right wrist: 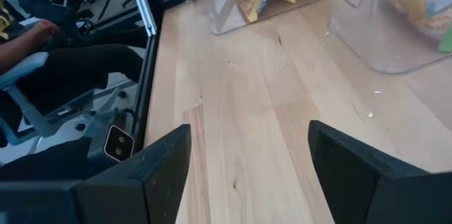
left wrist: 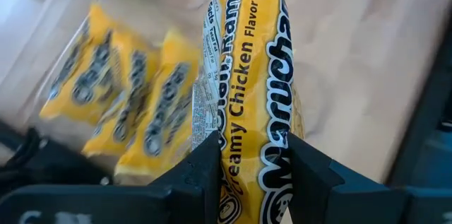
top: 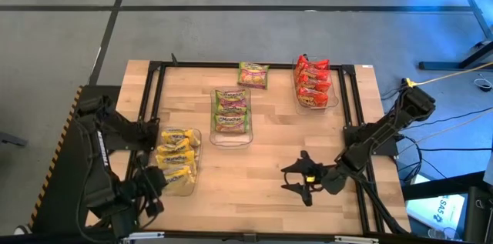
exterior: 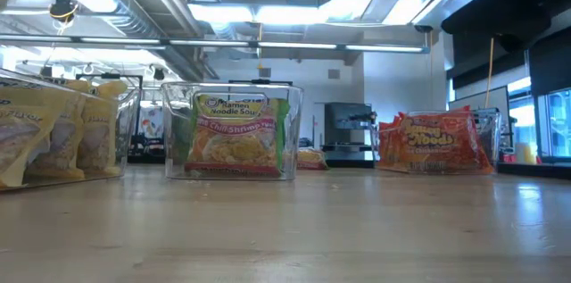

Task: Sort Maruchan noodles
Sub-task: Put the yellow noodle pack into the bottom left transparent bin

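Note:
My left gripper is shut on a yellow Maruchan noodles packet over the near end of a clear bin that holds more yellow packets. The bin stands at the table's left. A middle bin holds green packets, and a far right bin holds red ones. One green packet lies flat on the table at the far side. My right gripper hangs open above bare wood at the near right, holding nothing. My left gripper pinches the yellow packet's near end between its two fingers, one on each side. The fingers slant down from the table's near left. The packet sticks out past the fingertips, lifted clear above the yellow packets in the bin.
A black frame runs around the wooden table. Bare wood lies between the yellow bin and my right gripper. Beyond the table's near edge a seated person shows in the right wrist view.

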Controlling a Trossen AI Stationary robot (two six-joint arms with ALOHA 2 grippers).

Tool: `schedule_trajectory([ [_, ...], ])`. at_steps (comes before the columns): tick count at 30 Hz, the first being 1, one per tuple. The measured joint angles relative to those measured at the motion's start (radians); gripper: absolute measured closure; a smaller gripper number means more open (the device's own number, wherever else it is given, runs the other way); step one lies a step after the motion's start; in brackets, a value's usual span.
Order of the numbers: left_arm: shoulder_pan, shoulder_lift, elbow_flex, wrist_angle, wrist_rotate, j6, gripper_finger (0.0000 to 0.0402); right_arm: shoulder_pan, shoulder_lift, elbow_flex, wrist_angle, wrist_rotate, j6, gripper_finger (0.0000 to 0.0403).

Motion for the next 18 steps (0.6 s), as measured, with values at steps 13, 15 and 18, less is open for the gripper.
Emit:
schedule_trajectory([
  [13, -0.002, -0.132, -0.379, 0.306, 0.051, 0.014, 0.029, -0.024, 0.0, 0.0, -0.008, -0.041, -0.018, 0.0146],
  [15, 0.003, -0.138, -0.427, 0.372, 0.048, 0.05, 0.029, -0.024, 0.0, 0.0, -0.008, -0.032, -0.025, 0.0146],
  [18, 0.015, -0.138, -0.486, 0.464, 0.059, 0.083, 0.0289, -0.024, 0.0, 0.0, -0.008, -0.028, -0.031, 0.0146],
])
